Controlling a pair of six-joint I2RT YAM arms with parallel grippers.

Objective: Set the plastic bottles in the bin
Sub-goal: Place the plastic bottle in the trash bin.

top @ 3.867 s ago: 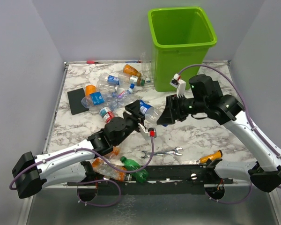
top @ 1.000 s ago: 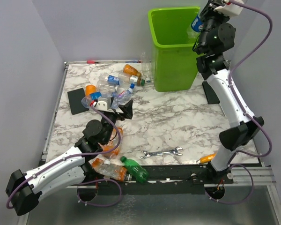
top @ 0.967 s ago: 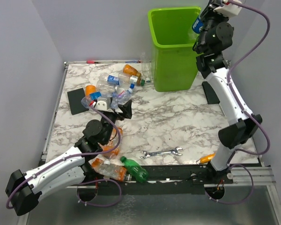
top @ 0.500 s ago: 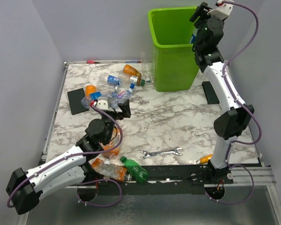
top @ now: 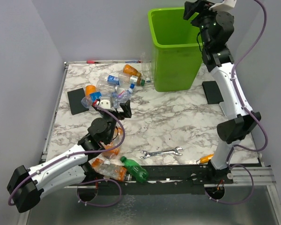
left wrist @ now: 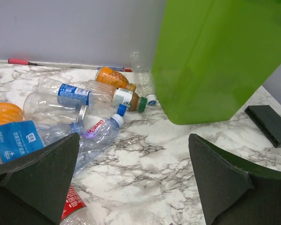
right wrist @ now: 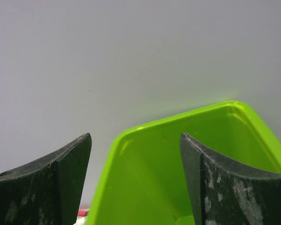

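Both fingers [right wrist: 42,187] of right arm [top: 229,89] gape high above bin [top: 178,51].

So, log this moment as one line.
right fingers: open, empty, over bin | left fingers: open, empty, facing bottles | bottles: many outside bin

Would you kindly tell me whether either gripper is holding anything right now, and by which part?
Nothing is held: the right gripper gapes empty above the bin; the left gripper is open and empty too.
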